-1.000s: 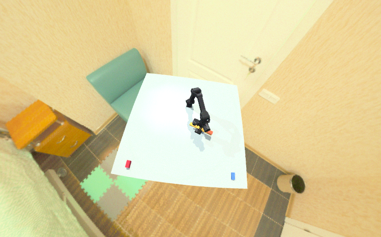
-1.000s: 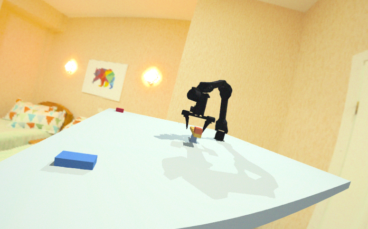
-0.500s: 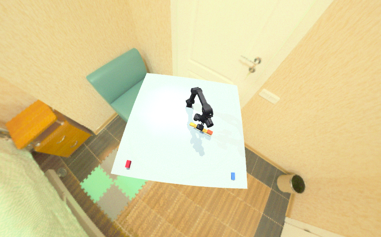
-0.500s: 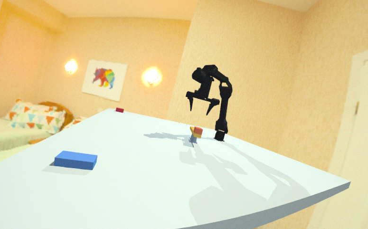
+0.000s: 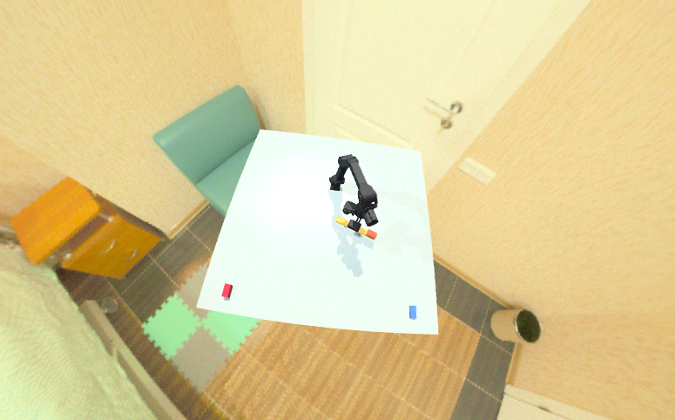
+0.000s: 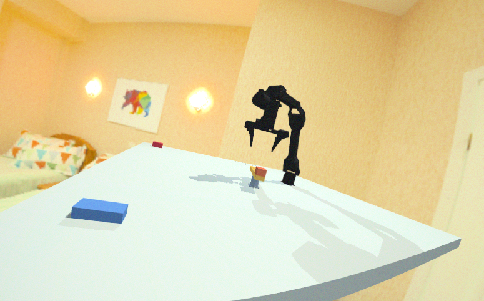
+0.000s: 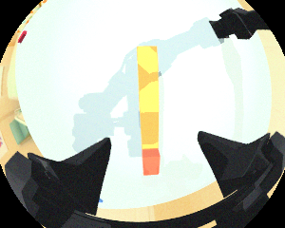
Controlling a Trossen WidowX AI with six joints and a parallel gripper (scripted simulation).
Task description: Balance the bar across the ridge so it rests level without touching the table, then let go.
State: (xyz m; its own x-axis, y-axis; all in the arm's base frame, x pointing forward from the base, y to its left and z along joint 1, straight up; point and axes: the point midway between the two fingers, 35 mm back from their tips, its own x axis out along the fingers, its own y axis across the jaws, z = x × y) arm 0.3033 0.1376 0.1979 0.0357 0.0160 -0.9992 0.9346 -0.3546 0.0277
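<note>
The yellow bar [image 5: 340, 220] [image 6: 260, 178] [image 7: 148, 95] lies across the small blue-grey ridge [image 6: 254, 183], with a red-orange block [image 5: 371, 233] [image 6: 260, 171] [image 7: 151, 162] on one end. That end is clear of the table in the exterior view. The bar looks roughly level; a slight tilt and the far end's gap cannot be judged. The ridge is almost wholly hidden under the bar in the wrist view. My gripper [image 6: 261, 148] [image 7: 157, 140] is wide open and empty, above the bar, with fingers apart on either side of its line and not touching it.
A blue block [image 5: 413, 312] [image 6: 99, 211] lies near one table corner. A red block [image 5: 226, 290] [image 6: 157, 144] [image 7: 22, 36] lies near another corner. The arm's base [image 5: 334, 184] [image 6: 289, 178] stands on the white table [image 5: 287, 260] [image 6: 183, 246] behind the bar.
</note>
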